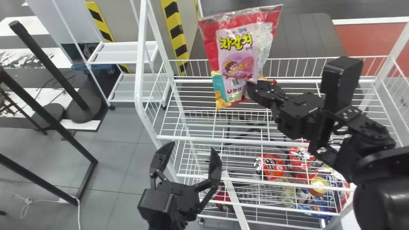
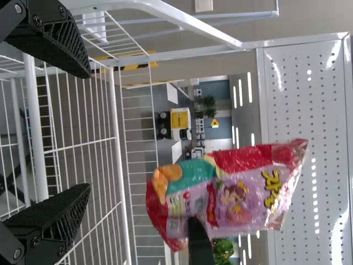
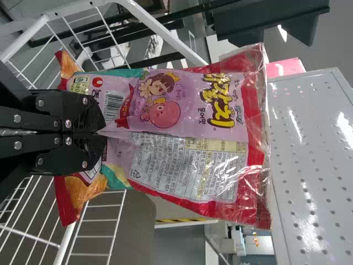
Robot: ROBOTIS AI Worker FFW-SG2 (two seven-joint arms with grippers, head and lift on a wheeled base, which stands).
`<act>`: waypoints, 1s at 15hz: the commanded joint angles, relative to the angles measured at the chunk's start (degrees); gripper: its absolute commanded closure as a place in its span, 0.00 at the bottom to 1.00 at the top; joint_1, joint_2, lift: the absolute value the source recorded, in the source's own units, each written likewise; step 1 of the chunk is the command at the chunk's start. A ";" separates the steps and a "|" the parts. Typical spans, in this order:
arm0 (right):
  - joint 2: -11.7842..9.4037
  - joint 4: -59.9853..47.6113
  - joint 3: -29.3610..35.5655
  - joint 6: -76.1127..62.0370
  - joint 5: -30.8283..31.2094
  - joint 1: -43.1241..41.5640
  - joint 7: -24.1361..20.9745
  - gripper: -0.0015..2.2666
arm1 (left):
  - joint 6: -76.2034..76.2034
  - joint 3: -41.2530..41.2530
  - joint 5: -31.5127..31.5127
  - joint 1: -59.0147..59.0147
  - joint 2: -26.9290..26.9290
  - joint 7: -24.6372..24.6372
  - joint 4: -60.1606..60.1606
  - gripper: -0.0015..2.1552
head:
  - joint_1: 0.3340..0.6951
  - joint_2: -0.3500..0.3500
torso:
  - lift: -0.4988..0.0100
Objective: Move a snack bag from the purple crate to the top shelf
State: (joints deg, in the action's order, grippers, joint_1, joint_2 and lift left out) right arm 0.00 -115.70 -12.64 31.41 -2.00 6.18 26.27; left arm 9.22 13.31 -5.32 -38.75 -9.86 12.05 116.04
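Two hands, one snack bag (image 1: 236,54): left hand (image 1: 193,146) spread near the top shelf's front edge (image 1: 191,138), right hand (image 1: 252,89) pinching crinkled, red-and-pink packaging, upright.

And there's the snack bag (image 1: 236,48), red and pink with teal, looking sealed and plump, nearly upright, pinched and creased low down, over the white wire top shelf (image 1: 198,139)!

Bright, fairly even light falls on the top shelf (image 1: 223,139), whose white wires gleam along the near edge; the space below its far edge is darker. Above the shelf, the snack bag (image 1: 236,48) carries crinkled glints. Hard white glare streaks the perforated panel (image 3: 309,165), and slim bars (image 2: 240,93) glow in the background.
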 commanded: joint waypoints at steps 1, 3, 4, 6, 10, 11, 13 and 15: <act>0.05 7.51 -1.60 -4.02 -0.38 -3.54 -0.96 0.60 | 1.36 0.14 0.23 0.17 -0.16 0.17 -1.17 0.05 | 1.00 0.77 | 0.98; 0.05 13.31 -2.74 -9.12 -0.99 -5.56 -1.49 0.60 | 2.77 -0.04 0.58 0.17 -0.25 0.26 -1.87 0.05 | 1.00 0.78 | 0.98; 0.05 17.00 -2.74 -11.76 -2.05 -6.88 -1.93 0.60 | 3.47 -0.21 1.19 0.17 -0.43 0.17 -2.40 0.05 | 1.00 0.80 | 0.98; 0.05 22.53 -2.74 -14.22 -4.86 -9.52 -2.37 0.60 | 4.35 -0.30 1.72 0.52 -0.34 -0.09 -3.37 0.05 | 1.00 0.81 | 0.98; 0.05 31.67 -2.65 -17.91 -8.29 -14.00 -2.19 0.60 | 7.51 -0.48 2.69 1.13 -0.43 -0.18 -5.21 0.05 | 1.00 0.80 | 0.98; 0.05 33.70 -2.57 -18.44 -10.31 -15.06 -1.75 0.60 | 8.04 -0.56 2.95 1.13 -0.43 -0.09 -5.39 0.05 | 1.00 0.80 | 0.98; 0.05 37.04 -2.48 -19.32 -13.47 -16.90 -0.87 0.60 | 10.33 -0.65 3.48 1.22 -0.69 -0.09 -6.18 0.05 | 1.00 0.80 | 0.98; 0.05 39.32 -2.83 -20.02 -14.09 -18.13 -0.52 0.60 | 10.85 -0.83 3.92 1.48 -0.78 -0.09 -6.80 0.05 | 1.00 0.80 | 0.98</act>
State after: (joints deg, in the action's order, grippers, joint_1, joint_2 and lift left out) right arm 0.00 -78.15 -15.21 11.94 -15.56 -11.07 25.70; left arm 19.37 12.64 -1.78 -37.41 -10.56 11.95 109.76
